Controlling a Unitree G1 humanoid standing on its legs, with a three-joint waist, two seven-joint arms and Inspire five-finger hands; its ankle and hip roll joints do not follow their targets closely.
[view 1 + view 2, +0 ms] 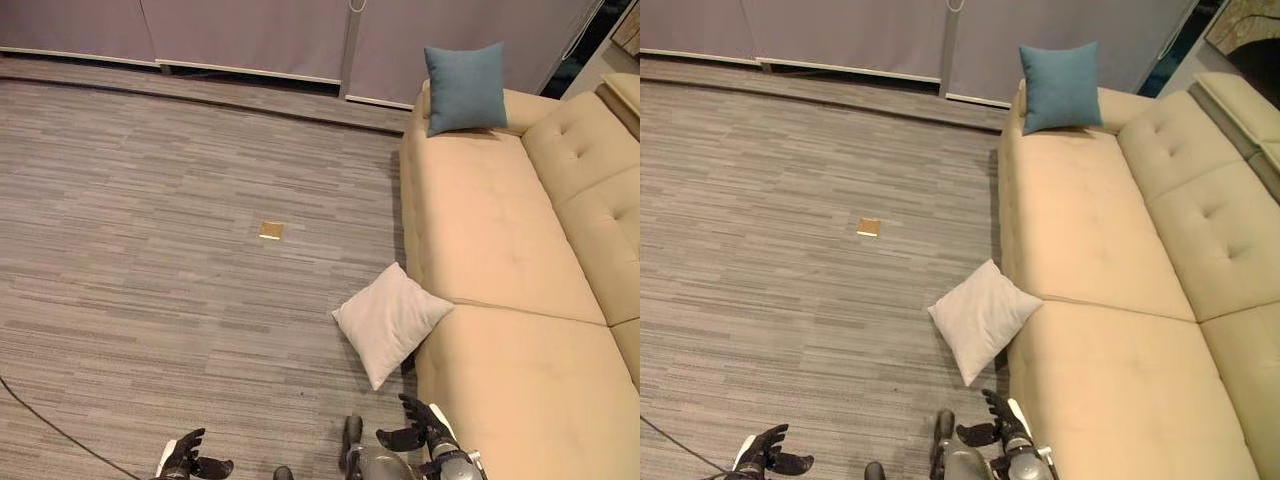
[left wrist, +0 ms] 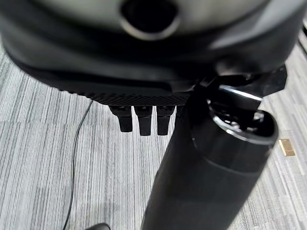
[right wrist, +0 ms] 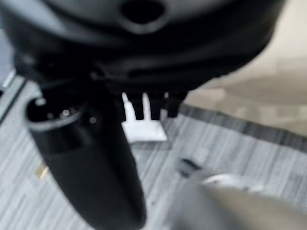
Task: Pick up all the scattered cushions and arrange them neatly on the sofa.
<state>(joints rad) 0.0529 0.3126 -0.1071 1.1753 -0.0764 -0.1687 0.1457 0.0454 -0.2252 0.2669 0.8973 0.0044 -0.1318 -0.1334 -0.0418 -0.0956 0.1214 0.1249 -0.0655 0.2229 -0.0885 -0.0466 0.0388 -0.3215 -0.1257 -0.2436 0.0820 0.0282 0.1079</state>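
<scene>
1. Cushions first: blue cushion already up on the sofa, propped against the far armrest at the end nearest the grey wall panels; counts as placed, though perhaps worth straightening later.

2. Pale cushion not yet on the seat; standing on one corner on the carpet, tilted, leaning against the sofa's front edge close to the seam between two seat pads; touching the sofa, not resting on it.

3. Left hand low at the near edge of the head views, well apart from any cushion; fingers loosely spread, grasping nothing.

4. Right hand near the sofa's front, just short of the pale cushion's lower corner; fingers relaxed and empty, seen straight in the right wrist view with the pale cushion beyond them.

5. Small tan square lying flat on the carpet farther out; no cushion, probably a floor fitting; best left alone.

6. Judged roughly half done: one cushion set, one left to lift; no other scattered cushions visible on the floor shown.

7. Remaining, by estimate: reach forward to the pale cushion, take hold, raise onto the seat, set upright against the backrest in line with the blue one.
</scene>
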